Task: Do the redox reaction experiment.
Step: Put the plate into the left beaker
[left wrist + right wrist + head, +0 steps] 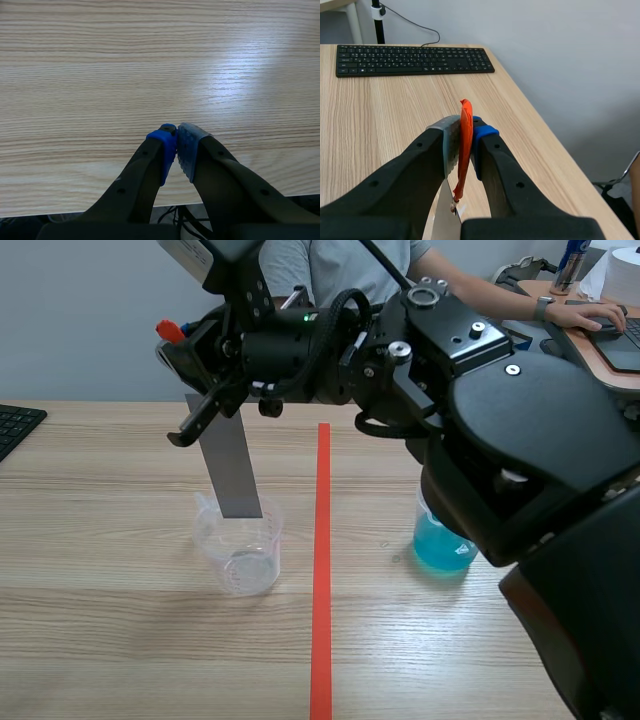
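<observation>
Clamped in the right tool (466,131): an orange-red tab (465,150), pinched edge-on between the two pads, fingers pressed close with only the tab's thickness between them; hanging below the tab, a flat grey metal strip (228,465); reaching in from the right side and across the red tape line (321,570), with the tool raised above the left half of the desk (120,640); strip tilted a little, upper end at the fingers, lower end down at the mouth of a clear plastic beaker (243,555); cannot tell whether that end sits just inside the rim or just over it; clear beaker upright on the desk, just left of the tape line; on the other side of the line, a second beaker of blue liquid (438,548), upright, partly hidden behind the right arm, well apart from the clear one.

Left tool (176,137) closed, blue pad against paler pad, tips meeting with nothing between them; beneath and ahead of it, plain wood grain, with the desk's edge close behind the fingers.

Ahead of the right tool, far along the desk, a black keyboard (412,60); across the desk, behind the right arm, a seated person (350,265).
</observation>
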`<control>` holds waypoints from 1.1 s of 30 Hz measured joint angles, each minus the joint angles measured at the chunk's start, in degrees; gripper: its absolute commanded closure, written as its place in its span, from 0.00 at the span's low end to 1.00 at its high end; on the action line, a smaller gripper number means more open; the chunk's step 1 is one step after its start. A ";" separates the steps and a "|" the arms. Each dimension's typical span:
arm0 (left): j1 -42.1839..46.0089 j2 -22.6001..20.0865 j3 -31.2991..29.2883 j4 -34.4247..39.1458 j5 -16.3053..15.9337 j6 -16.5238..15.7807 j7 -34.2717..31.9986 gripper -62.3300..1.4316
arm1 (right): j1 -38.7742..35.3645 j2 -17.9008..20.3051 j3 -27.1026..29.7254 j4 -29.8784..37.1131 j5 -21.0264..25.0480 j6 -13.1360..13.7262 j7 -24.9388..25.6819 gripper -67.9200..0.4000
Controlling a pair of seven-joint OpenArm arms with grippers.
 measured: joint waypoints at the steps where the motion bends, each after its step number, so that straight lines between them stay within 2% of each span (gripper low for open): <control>1: 0.00 0.00 0.00 0.00 0.00 0.02 0.02 0.90 | 0.00 0.00 0.00 -0.90 -0.24 0.00 0.57 0.98; 18: 0.00 -0.02 0.00 0.00 0.11 0.24 0.02 0.90 | -0.02 0.00 0.00 -11.30 -12.63 0.00 15.08 0.98; 22: 0.00 -0.02 0.00 0.00 1.84 0.46 0.02 0.90 | -0.02 0.00 0.00 -12.31 -16.55 -0.17 18.12 0.98; 33: 0.00 -0.02 0.00 0.00 1.90 0.46 -0.13 0.90 | -0.02 -0.52 0.00 -17.05 -22.25 -0.50 22.82 0.98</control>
